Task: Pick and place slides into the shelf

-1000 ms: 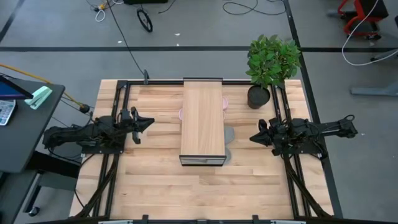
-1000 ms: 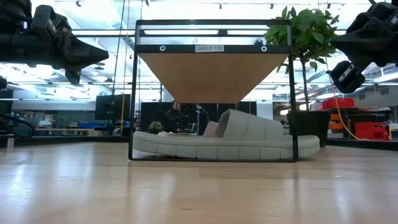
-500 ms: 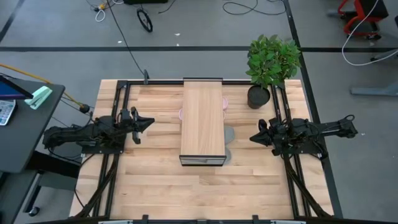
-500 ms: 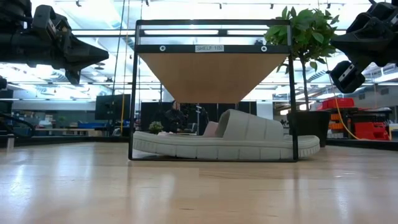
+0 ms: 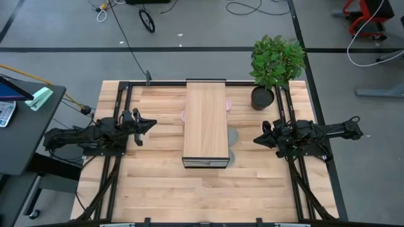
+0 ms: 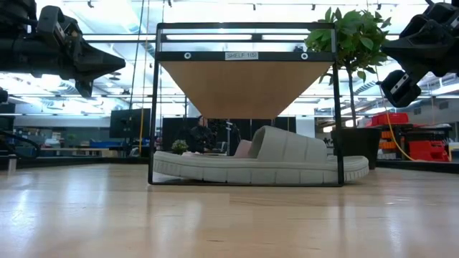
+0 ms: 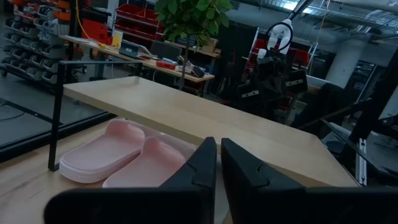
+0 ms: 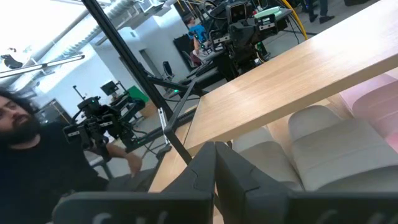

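Both pairs of slides are seen tucked under the shelf at frame centre, flanked equally by the clenched, empty left gripper and right gripper.

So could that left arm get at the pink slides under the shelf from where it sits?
Probably yes. The pink slides lie under the shelf on the side facing the left gripper, and bare tabletop lies between them. The plank overhead rules out coming from above, so it would need a low, sideways approach.

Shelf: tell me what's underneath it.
Under the shelf lie grey slides and pink slides. From above, the plank covers them except small edges.
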You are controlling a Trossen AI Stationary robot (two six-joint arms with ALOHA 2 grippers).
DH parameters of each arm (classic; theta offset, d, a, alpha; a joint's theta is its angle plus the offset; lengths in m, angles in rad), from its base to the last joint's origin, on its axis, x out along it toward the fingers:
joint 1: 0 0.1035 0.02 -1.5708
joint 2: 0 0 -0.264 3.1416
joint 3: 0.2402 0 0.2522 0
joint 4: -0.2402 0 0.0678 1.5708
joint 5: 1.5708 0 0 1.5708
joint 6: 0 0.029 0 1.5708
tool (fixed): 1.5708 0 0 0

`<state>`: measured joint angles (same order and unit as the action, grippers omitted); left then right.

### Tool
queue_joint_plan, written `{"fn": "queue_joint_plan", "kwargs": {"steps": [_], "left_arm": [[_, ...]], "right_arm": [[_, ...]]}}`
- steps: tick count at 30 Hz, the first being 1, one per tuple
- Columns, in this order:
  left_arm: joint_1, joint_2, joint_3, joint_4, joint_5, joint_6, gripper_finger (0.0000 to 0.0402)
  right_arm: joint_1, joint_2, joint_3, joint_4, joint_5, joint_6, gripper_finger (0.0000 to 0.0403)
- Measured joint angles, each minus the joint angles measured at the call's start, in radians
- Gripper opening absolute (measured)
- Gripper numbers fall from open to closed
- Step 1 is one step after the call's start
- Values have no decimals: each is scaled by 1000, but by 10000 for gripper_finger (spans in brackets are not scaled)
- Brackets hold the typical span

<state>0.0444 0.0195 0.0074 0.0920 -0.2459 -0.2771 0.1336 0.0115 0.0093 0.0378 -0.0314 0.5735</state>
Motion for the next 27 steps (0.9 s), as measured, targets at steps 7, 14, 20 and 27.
{"fn": "queue_joint_plan", "kwargs": {"steps": [7, 14, 20, 27], "left_arm": [[0, 0, 0, 0, 0, 0, 35], [0, 0, 0, 0, 0, 0, 25], [0, 0, 0, 0, 0, 0, 25], [0, 0, 0, 0, 0, 0, 35]], "right_arm": [[0, 0, 0, 0, 0, 0, 16], [0, 0, 0, 0, 0, 0, 16], [0, 0, 0, 0, 0, 0, 16], [0, 0, 0, 0, 0, 0, 16]]}}
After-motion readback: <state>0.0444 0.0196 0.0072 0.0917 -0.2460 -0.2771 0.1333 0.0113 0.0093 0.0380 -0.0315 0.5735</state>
